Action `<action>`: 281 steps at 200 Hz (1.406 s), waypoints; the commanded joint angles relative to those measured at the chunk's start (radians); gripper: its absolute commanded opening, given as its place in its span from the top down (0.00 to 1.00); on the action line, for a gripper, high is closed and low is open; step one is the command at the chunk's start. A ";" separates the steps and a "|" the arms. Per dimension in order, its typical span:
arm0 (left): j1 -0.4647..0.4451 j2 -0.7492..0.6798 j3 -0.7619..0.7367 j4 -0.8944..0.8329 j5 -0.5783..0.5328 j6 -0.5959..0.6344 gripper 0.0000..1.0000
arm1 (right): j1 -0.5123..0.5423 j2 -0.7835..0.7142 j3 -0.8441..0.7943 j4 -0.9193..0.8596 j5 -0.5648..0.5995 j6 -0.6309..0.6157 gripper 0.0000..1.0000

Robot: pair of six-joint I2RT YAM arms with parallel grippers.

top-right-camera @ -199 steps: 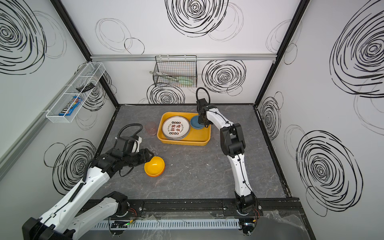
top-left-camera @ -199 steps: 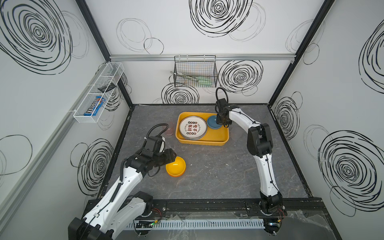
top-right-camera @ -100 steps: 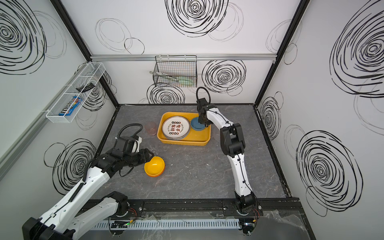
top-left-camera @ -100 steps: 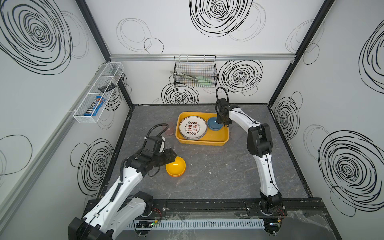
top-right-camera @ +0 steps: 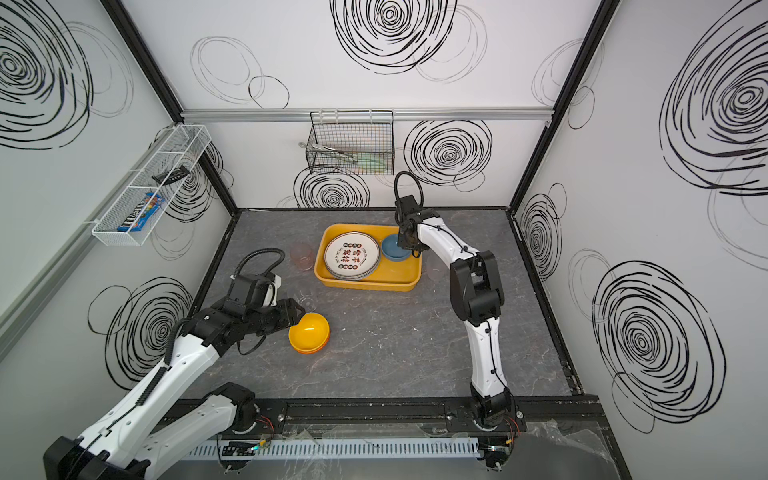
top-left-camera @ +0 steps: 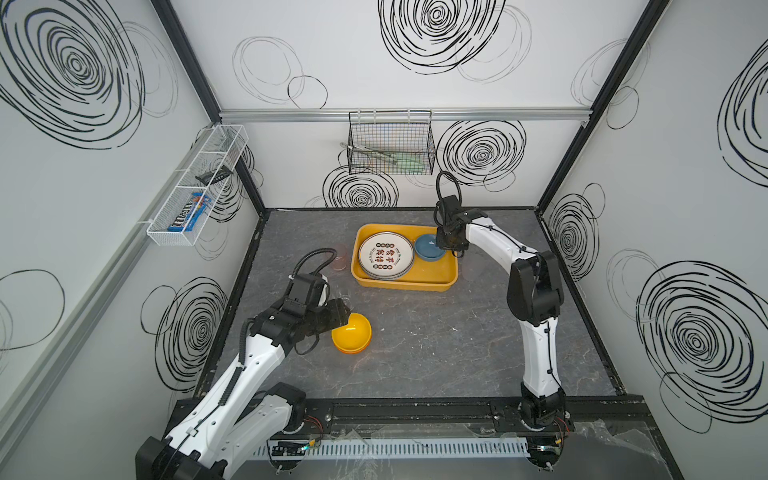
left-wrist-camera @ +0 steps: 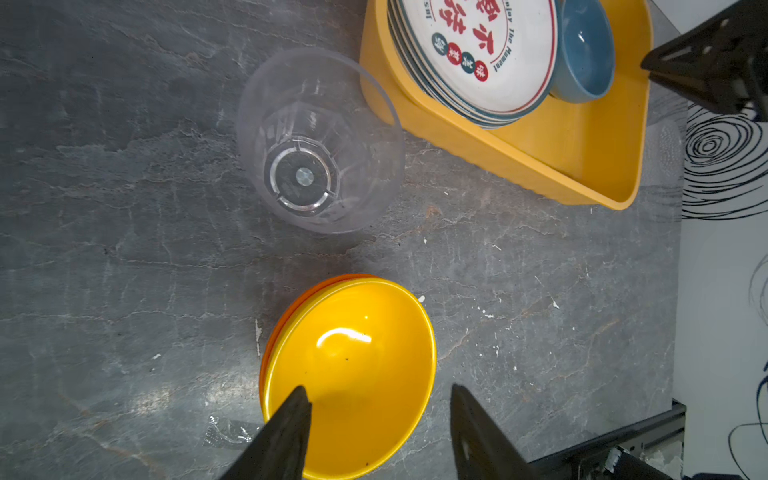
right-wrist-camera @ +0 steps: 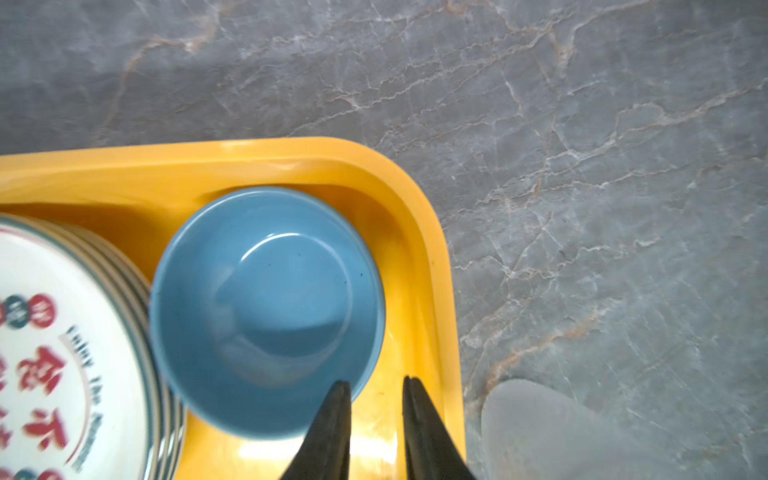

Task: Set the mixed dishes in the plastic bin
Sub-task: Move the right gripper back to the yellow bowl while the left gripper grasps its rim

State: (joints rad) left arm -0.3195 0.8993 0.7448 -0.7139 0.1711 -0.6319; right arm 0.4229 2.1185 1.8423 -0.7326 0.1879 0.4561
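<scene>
The plastic bin (top-left-camera: 415, 283) (top-right-camera: 365, 285) sits on the grey table (top-left-camera: 457, 353) toward the far middle. In its left part lies a stack of white plates (top-left-camera: 386, 255) (top-right-camera: 352, 254) with red and dark characters. A blue bowl (top-left-camera: 428, 247) (right-wrist-camera: 266, 311) stands upright in the bin's far right corner, just beside the plates.

The right gripper (right-wrist-camera: 376, 382) hangs over the right side of that bowl. Its jaws are a little apart, one finger (right-wrist-camera: 332, 415) over the bowl's inside edge and the other above the bin floor, so the rim runs between them without being pinched.

On the near left of the table rest two nested orange bowls (top-left-camera: 352, 331) (left-wrist-camera: 353, 374), a yellow one inside a darker one. The left gripper (left-wrist-camera: 378, 390) (top-right-camera: 297, 311) is at their left side with its jaws wide apart. One finger (left-wrist-camera: 286, 428) reaches inside the upper bowl, the other is outside the rim, and neither grips it.

A clear cup (left-wrist-camera: 320, 141) stands upright between these bowls and the bin, apart from both. A pink cup (top-left-camera: 340, 257) (top-right-camera: 301, 255) stands just left of the bin, and another clear cup (top-left-camera: 471, 270) (right-wrist-camera: 540, 428) just right of it, all three outside the bin
</scene>
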 commanded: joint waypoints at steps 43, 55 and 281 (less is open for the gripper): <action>0.002 -0.038 -0.025 -0.058 -0.091 -0.012 0.44 | 0.020 -0.260 -0.262 0.133 -0.231 -0.003 0.69; -0.007 -0.044 -0.033 -0.066 -0.108 -0.018 0.44 | 0.024 -0.300 -0.312 0.156 -0.284 -0.011 0.69; -0.160 0.019 -0.110 -0.037 -0.271 -0.209 0.56 | 0.345 -0.725 -0.864 0.489 -0.663 -0.108 0.64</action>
State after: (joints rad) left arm -0.4469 0.9062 0.6582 -0.7834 -0.0410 -0.7864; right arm 0.7471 1.4334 0.9844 -0.2806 -0.4671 0.3683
